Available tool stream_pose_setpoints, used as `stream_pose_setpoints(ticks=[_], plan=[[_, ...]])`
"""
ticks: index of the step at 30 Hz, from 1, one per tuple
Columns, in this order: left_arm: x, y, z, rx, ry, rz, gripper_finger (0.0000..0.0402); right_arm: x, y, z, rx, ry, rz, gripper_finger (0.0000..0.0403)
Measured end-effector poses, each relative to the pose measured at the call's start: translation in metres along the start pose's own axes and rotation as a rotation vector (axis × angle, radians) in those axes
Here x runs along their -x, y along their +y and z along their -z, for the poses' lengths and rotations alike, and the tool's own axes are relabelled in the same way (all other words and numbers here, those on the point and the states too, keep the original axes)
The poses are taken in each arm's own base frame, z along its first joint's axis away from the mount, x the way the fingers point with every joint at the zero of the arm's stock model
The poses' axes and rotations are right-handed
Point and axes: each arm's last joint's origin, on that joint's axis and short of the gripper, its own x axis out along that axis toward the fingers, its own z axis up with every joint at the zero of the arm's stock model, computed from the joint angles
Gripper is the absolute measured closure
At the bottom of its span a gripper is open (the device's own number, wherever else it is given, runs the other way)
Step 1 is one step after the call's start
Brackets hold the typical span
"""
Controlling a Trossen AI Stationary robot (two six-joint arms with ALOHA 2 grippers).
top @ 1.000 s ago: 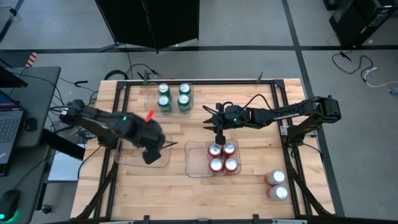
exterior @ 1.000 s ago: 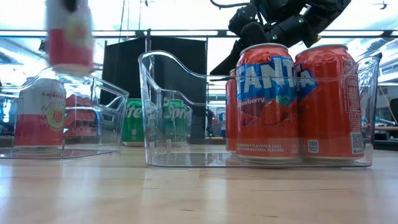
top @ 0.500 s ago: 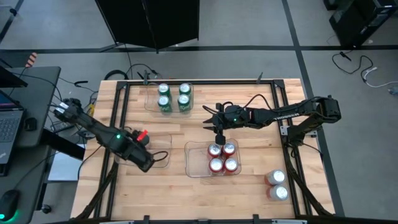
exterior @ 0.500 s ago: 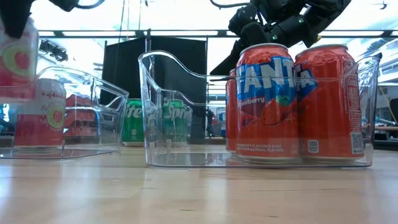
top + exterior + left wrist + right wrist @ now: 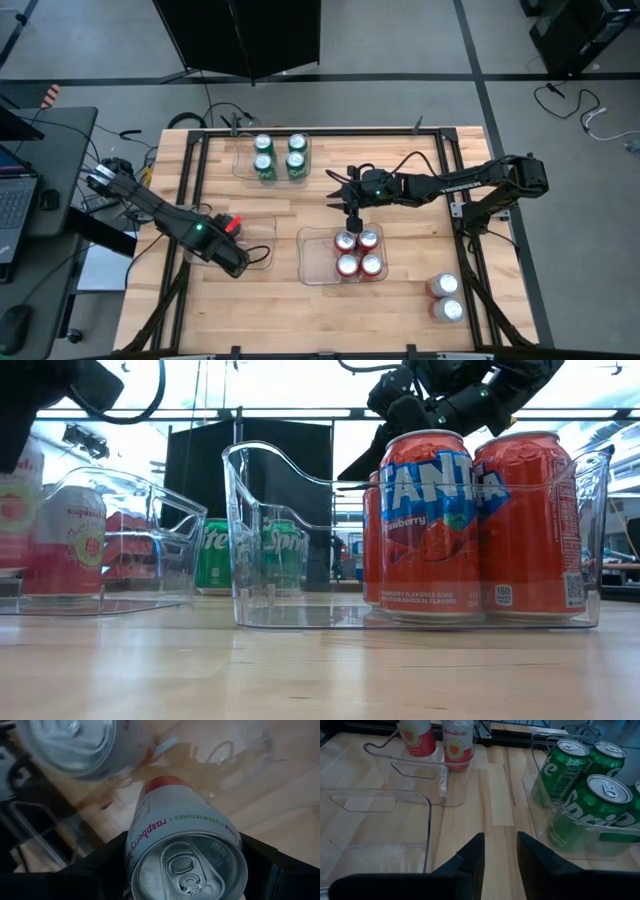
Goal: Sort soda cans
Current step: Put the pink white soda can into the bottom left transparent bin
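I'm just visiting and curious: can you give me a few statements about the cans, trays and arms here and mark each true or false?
1. The left gripper holds a white can. True.
2. Four green cans sit in the far tray. True.
3. The red cans lie loose on the table. False: they stand in a clear tray.
4. The right gripper grips a green can. False: it holds nothing, fingers slightly apart.
5. Two silver-topped cans stand outside any tray. True.

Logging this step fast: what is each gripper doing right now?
Left gripper: closed on a white can at the left tray.
Right gripper: open, empty, above the red cans.
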Motion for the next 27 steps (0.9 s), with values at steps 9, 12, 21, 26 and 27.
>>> stream_pose_setpoints(ticks=[9, 12, 21, 26, 27], plan=[[-0.026, 0.003, 0.002, -0.002, 0.029, -0.021, 0.0115, 0.0, 0.0, 0.0, -0.002, 0.002, -0.001, 0.0304], [-0.028, 0.005, 0.002, -0.002, 0.029, -0.019, 0.0115, 0.0, 0.0, 0.0, -0.002, 0.004, -0.001, 0.0304], [-0.029, 0.004, 0.002, -0.003, 0.024, -0.017, 0.0115, 0.0, 0.0, 0.001, -0.003, 0.007, -0.001, 0.0304], [-0.029, 0.002, 0.002, -0.025, 0.018, -0.012, 0.0038, 0.0, 0.0, 0.001, -0.003, 0.006, -0.001, 0.0304], [-0.027, 0.0, 0.001, -0.036, 0.018, -0.002, 0.0024, 0.0, 0.0, 0.001, -0.002, 0.006, -0.001, 0.0304]])
